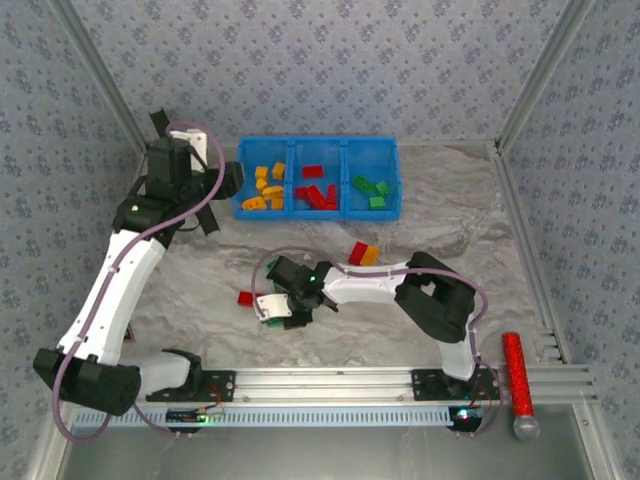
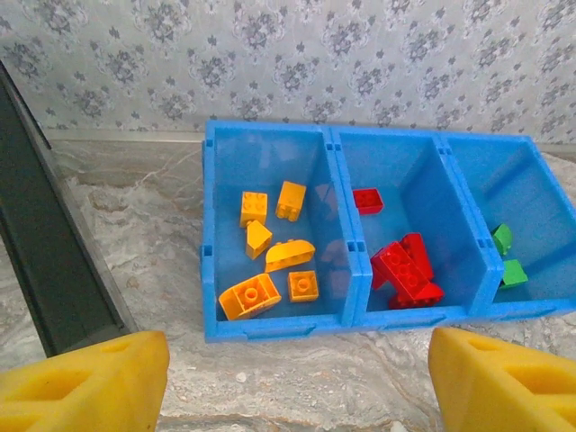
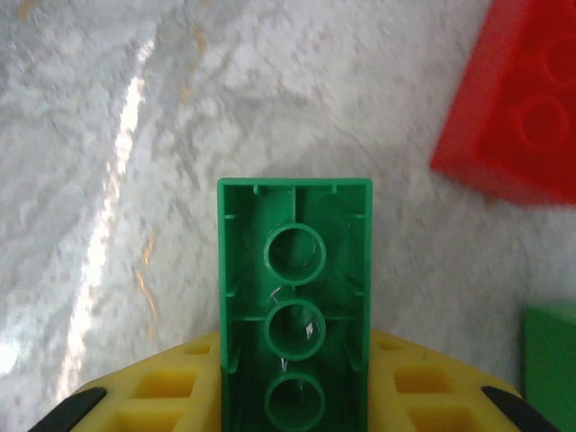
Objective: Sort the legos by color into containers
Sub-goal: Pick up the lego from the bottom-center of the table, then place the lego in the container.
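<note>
The blue container [image 1: 318, 213] stands at the back of the table, holding orange legos [image 1: 264, 190] on the left, red ones [image 1: 318, 192] in the middle and green ones [image 1: 372, 190] on the right. My left gripper [image 1: 222, 197] hovers open just in front of its left end; its yellow fingers [image 2: 85, 382] frame bare table before the bin [image 2: 279, 326]. My right gripper [image 3: 295, 396] is low at mid-table [image 1: 280, 308], shut on a green lego [image 3: 295, 288] seen hollow side up. A red lego [image 3: 517, 117] and another green one [image 3: 551, 360] lie close by.
Loose on the table are a red brick [image 1: 246, 297] left of my right gripper and a red [image 1: 357, 250] and orange [image 1: 370, 256] pair behind it. A red glittery cylinder [image 1: 518, 375] lies at the near right. Patterned walls enclose the table.
</note>
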`<state>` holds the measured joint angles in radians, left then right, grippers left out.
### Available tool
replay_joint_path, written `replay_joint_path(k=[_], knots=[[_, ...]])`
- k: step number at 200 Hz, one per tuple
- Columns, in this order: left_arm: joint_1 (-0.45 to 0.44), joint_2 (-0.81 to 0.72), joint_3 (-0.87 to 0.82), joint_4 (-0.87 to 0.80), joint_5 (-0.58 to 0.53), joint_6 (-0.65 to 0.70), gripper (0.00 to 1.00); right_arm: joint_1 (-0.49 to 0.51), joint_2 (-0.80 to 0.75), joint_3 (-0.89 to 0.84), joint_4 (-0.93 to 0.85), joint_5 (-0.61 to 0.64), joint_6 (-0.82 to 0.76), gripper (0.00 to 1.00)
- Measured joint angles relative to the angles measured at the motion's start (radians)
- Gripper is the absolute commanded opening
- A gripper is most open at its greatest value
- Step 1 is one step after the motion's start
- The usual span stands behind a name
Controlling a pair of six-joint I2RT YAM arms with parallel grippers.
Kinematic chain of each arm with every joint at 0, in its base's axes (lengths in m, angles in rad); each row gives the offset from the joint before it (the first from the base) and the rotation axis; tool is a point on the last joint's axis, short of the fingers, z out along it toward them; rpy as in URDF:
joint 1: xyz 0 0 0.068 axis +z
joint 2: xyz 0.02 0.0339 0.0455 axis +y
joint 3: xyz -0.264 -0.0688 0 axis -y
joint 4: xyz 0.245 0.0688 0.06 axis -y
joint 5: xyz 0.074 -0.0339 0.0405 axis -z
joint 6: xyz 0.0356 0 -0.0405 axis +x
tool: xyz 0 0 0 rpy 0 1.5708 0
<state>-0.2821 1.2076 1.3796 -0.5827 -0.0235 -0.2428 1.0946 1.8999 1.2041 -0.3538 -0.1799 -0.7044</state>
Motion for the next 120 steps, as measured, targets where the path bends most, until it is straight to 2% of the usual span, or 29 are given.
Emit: replay_joint_path(k=[34,79,98,120], knots=[[0.0,-0.029,-0.035,-0.018,0.0,0.0,0.76,-0.097,-0.203,-0.088,-0.016,-0.003,0.073,0.24],[-0.008,-0.041,-0.109,-0.044,0.0,-0.001,0.76,-0.353,-0.521,-0.101,-0.004,0.008,0.198,0.23],[-0.032,-0.046,-0.122,-0.053,-0.009,0.0,0.76,-0.458,-0.559,-0.088,-0.012,0.033,0.235,0.23],[-0.085,-0.05,-0.122,-0.07,-0.056,0.008,0.76,-0.542,-0.519,-0.044,-0.042,0.065,0.264,0.23]])
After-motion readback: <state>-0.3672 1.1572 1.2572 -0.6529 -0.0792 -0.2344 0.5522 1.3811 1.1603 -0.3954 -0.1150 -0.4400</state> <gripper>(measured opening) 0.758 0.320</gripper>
